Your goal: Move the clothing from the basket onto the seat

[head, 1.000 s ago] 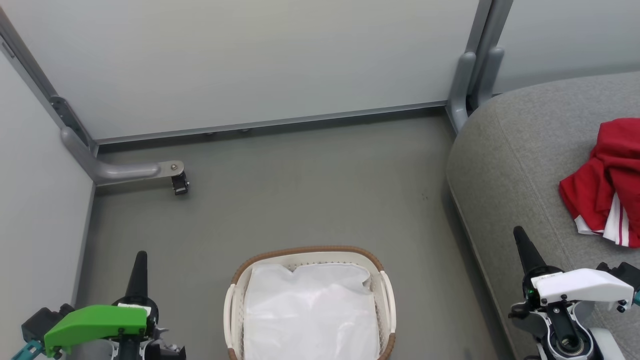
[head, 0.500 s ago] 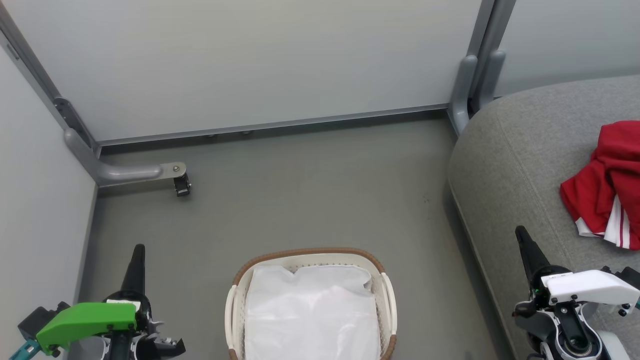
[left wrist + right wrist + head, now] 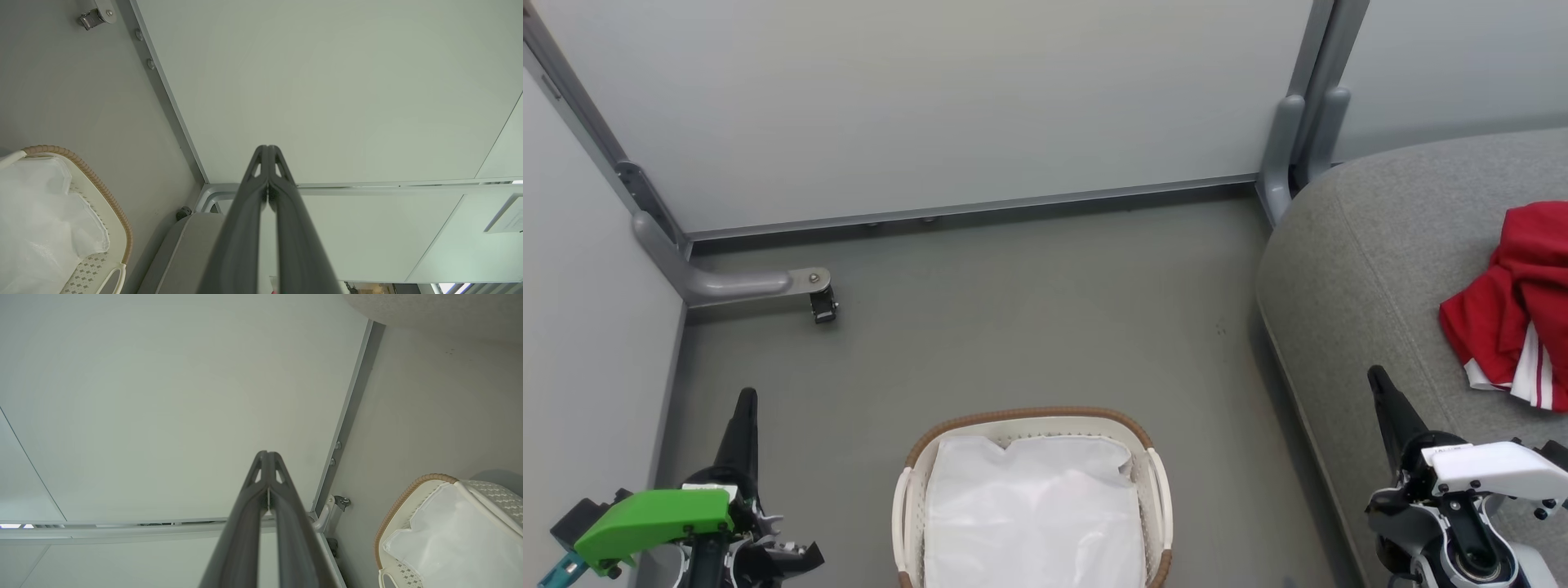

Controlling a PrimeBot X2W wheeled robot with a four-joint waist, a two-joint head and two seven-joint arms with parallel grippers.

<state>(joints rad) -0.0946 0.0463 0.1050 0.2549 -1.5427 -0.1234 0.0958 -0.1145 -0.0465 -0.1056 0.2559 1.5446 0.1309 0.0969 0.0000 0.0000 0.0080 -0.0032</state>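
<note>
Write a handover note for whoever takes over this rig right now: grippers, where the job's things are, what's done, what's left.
Left gripper: shut, empty, left of the basket.
Right gripper: shut, empty, at the seat's front edge.
Clothing: red heap lying on the seat, partly cut off at the head view's right edge.
Basket: on the floor, white liner showing, no red fabric visible inside.
Done: nothing of the transfer yet.
Left: check the basket's near end, cut off in the head view; move the red clothing into the basket.
</note>
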